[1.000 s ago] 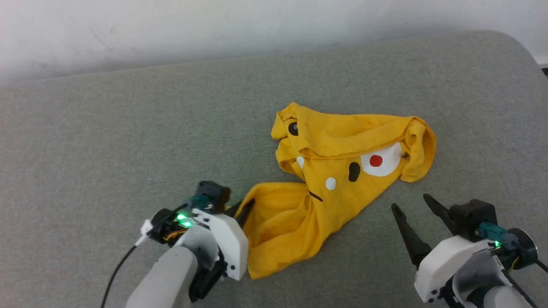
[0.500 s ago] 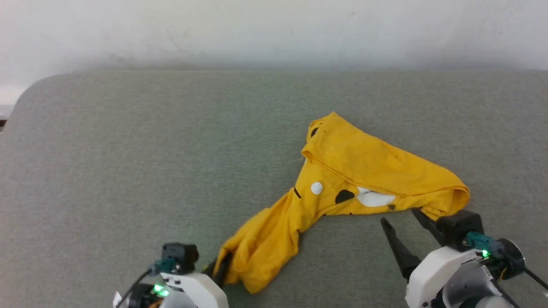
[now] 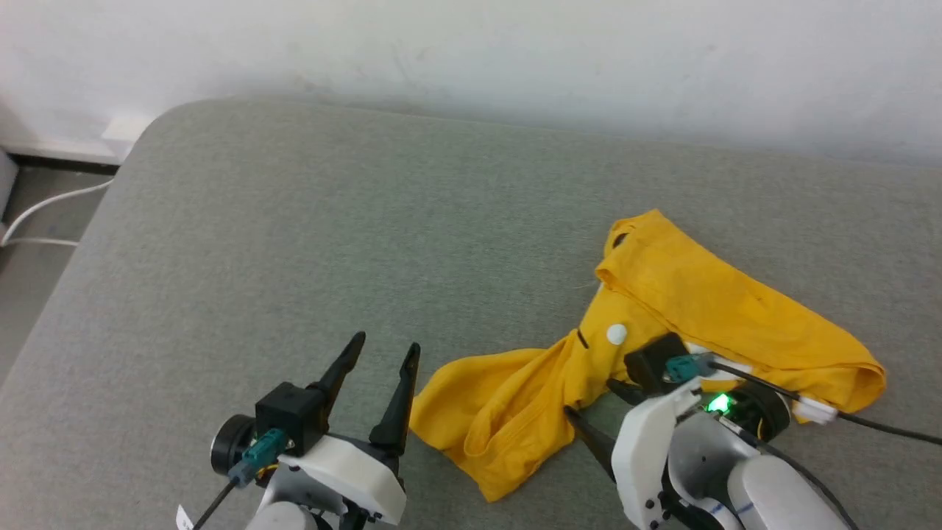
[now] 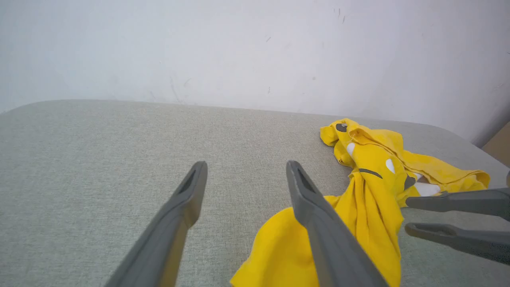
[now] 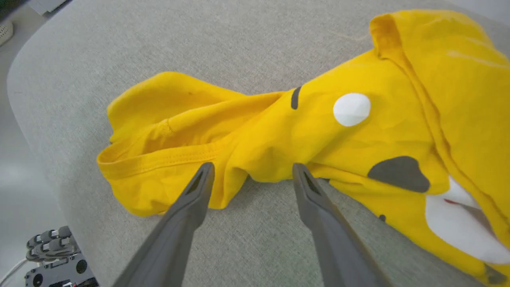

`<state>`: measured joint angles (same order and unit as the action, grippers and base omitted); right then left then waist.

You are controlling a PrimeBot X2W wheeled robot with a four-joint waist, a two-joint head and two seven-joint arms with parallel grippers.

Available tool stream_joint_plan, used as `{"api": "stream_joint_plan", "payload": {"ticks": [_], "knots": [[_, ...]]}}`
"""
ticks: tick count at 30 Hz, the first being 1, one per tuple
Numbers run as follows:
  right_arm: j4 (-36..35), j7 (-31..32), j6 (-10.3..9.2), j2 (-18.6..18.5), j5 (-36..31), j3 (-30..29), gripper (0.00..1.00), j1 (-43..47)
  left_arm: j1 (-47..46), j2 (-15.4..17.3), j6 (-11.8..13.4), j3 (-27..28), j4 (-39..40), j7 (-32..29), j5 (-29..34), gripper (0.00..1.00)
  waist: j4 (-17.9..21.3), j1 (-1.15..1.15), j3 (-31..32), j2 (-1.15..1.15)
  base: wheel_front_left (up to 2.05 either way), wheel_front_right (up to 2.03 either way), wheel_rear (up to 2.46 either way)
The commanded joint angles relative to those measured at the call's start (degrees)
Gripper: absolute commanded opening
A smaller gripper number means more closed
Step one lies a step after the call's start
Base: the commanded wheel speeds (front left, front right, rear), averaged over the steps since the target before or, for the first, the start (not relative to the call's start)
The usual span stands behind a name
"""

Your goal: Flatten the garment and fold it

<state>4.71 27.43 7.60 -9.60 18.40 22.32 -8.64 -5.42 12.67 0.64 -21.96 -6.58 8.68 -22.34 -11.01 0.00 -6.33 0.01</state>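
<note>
Crumpled mustard-yellow cotton T-shirt (image 3: 721, 309) bunched on the grey fabric surface (image 3: 294, 243) — left gripper (image 3: 388, 344) spread wide just beside it, right gripper (image 5: 253, 167) spread too, tips at a fold.

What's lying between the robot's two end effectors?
In the head view, a bunched end of the yellow T-shirt lies between the left end effector and the right end effector.
</note>
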Motion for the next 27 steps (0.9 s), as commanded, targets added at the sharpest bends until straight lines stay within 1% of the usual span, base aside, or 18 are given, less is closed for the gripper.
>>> {"api": "stream_joint_plan", "payload": {"ticks": [1, 4, 6, 9, 10, 11, 15, 18, 20, 22, 25, 27], "knots": [[2.7, 1.4, -0.11, -0.7, -1.6, 1.0, 1.0, -2.5, -1.0, 0.3, 0.4, 0.0, -0.3, 2.0, 1.4, 1.0, -2.1, 0.0, -0.2, -0.01, 0.0, 0.0, 0.0], [8.2, 2.1, -0.11, -0.1, -3.2, 2.0, 1.0, -5.2, -1.3, -0.6, 1.0, 0.2, -0.6, 4.3, 2.2, 1.0, -3.4, 0.0, -0.7, -0.01, 0.0, 0.0, 0.0], [11.6, 1.7, -0.11, 0.7, -3.3, 2.5, 1.0, -6.7, -1.3, -1.3, 1.1, 0.2, -1.2, 4.9, 2.1, 1.0, -4.2, 0.0, -1.0, -0.01, 0.0, 0.0, 0.0], [16.0, 0.9, -0.11, 0.8, -3.0, 4.6, 1.0, -8.5, -1.3, -1.7, 1.0, 0.0, -2.2, 5.4, 2.2, 1.0, -4.8, 0.0, -1.5, -0.01, 0.0, 0.0, 0.0], [17.2, 0.5, -0.11, 0.5, -2.9, 5.2, 0.37, -8.9, -1.3, -1.9, 0.8, -0.1, -2.5, 5.5, 2.2, 1.0, -4.9, 0.0, -1.5, -0.01, 0.0, 0.0, 0.0], [18.2, -0.1, -0.11, 0.1, -3.0, 5.8, 0.0, -9.4, -1.4, -2.1, 0.7, -0.1, -2.7, 5.6, 2.1, 1.0, -5.0, 0.0, -1.6, -0.01, 0.0, 0.0, 0.0], [19.9, -1.7, -0.11, -2.0, -1.9, 7.5, 0.0, -9.8, -1.2, -2.1, 0.6, 0.2, -3.7, 5.8, 1.9, 1.0, -3.7, 0.0, -1.1, -0.01, 0.0, 0.0, 0.0], [18.1, -2.3, -0.11, -4.4, -0.9, 8.0, 0.0, -8.8, -1.0, -1.9, 0.4, 0.5, -4.3, 6.0, 1.7, 1.0, -2.0, 0.0, -0.3, -0.01, 0.0, 0.0, 0.0], [15.2, -1.5, -0.11, -6.4, 0.8, 6.9, 0.0, -6.9, -0.9, -1.7, 0.3, 0.7, -4.5, 6.0, 1.5, 1.0, -0.7, 0.0, 0.3, -0.01, 0.0, 0.0, 0.0], [11.0, 0.7, -0.11, -9.2, 2.1, 5.0, 0.0, -4.3, -0.7, -1.6, 0.0, 0.9, -4.9, 6.1, 1.2, 1.0, 0.9, 0.0, 0.9, -0.01, 0.0, 0.0, 0.0], [3.1, 6.0, -0.11, -15.2, 1.9, 1.9, 0.0, 0.2, -0.5, -1.2, -0.2, 1.0, -5.5, 6.1, 0.9, 1.0, 3.8, 0.0, 1.9, -0.01, 0.0, 0.0, 0.0], [-1.5, 10.6, -0.11, -18.9, 0.8, -2.3, 0.0, 3.8, -0.3, -1.1, -0.4, 0.9, -5.9, 6.0, 0.8, 1.0, 5.8, 0.0, 2.5, -0.01, 0.0, 0.0, 0.0]]}}
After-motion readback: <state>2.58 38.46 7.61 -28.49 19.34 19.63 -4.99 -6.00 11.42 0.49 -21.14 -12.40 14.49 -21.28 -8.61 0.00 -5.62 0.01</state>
